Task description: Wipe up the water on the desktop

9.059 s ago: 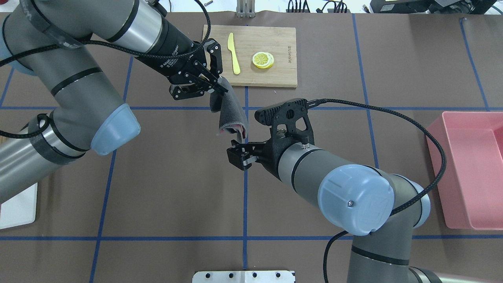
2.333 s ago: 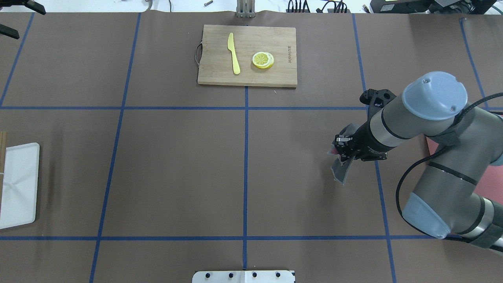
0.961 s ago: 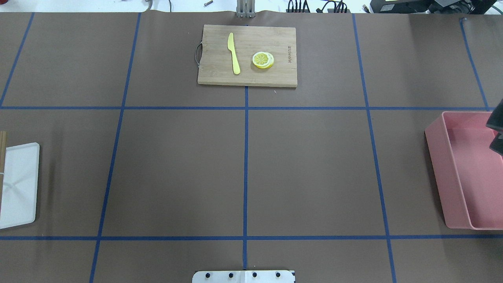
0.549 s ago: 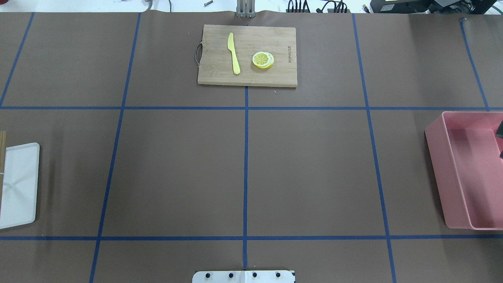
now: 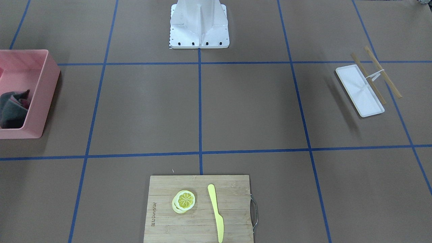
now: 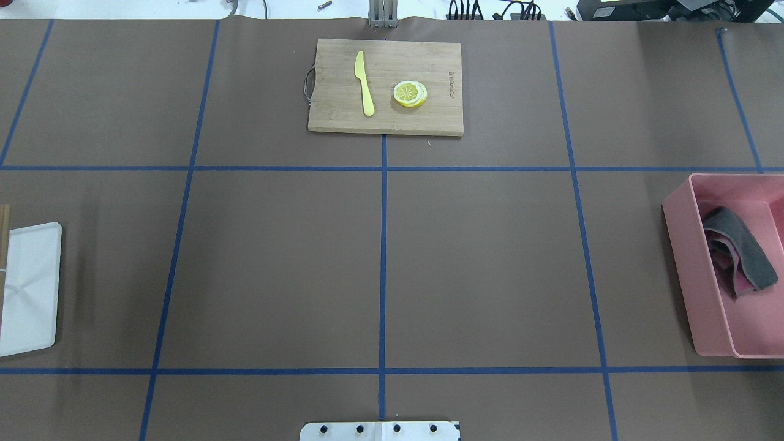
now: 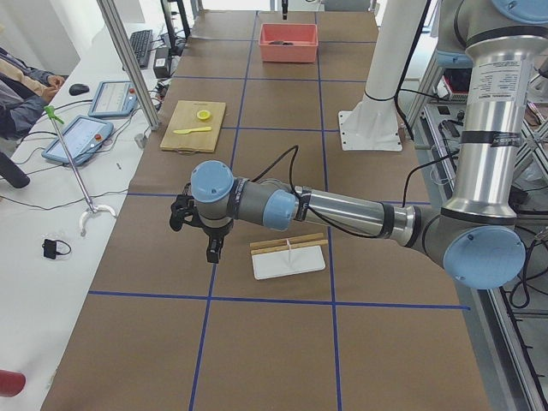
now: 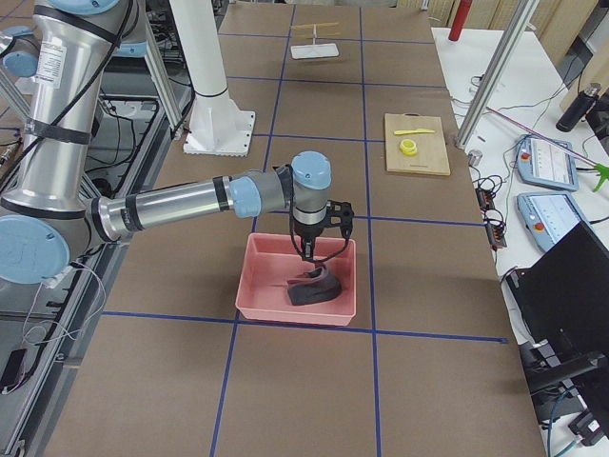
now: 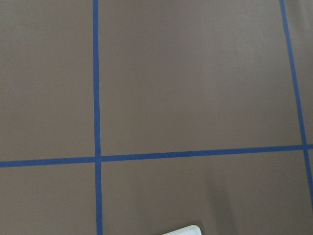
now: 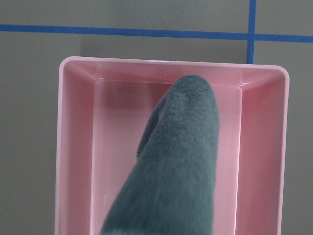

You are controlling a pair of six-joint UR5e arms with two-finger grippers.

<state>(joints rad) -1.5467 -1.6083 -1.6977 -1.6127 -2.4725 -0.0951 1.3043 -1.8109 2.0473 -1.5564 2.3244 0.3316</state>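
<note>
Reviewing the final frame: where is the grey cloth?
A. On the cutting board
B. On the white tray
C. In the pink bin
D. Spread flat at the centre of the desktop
C: the cloth sits bunched inside the walls of the bin, as the overhead and front views both show.

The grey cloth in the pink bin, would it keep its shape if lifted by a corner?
Probably not: the grey cloth lies crumpled in the pink bin, so it would likely droop. Its fuzzy pile probably grips well.
</note>
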